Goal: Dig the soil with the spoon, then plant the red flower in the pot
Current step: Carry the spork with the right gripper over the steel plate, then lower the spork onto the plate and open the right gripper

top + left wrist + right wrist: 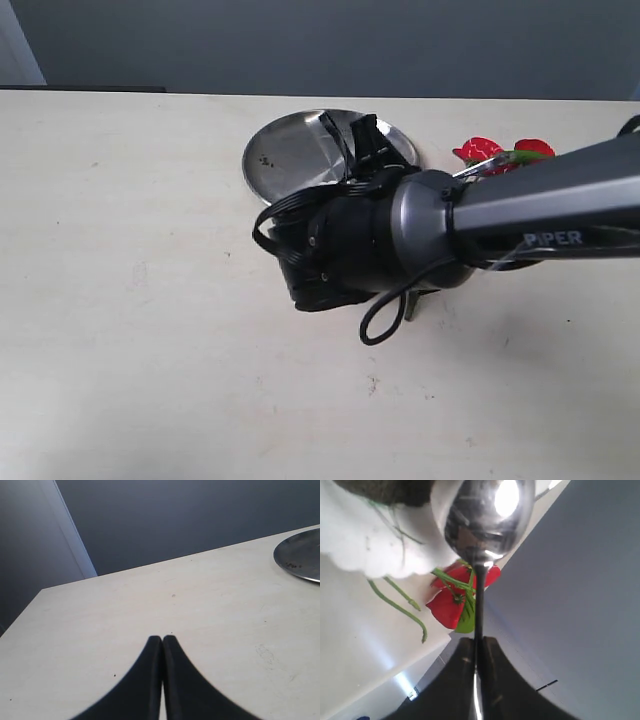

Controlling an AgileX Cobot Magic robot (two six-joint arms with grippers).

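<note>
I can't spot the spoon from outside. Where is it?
In the right wrist view, the spoon is clamped by the right gripper, bowl at the pot rim, red flower behind.

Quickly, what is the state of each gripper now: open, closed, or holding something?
Left gripper: closed, holding nothing, resting above the table.
Right gripper: closed on the handle of the spoon, its bowl near the pot.

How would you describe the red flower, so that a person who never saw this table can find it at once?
Start at the round steel plate on the pale table, near its far edge. Beside the plate, partly hidden behind the dark right arm, lies the red flower. It is the only coloured thing there: glossy red petals and thin green stems, next to the white pot with the scalloped rim.
</note>
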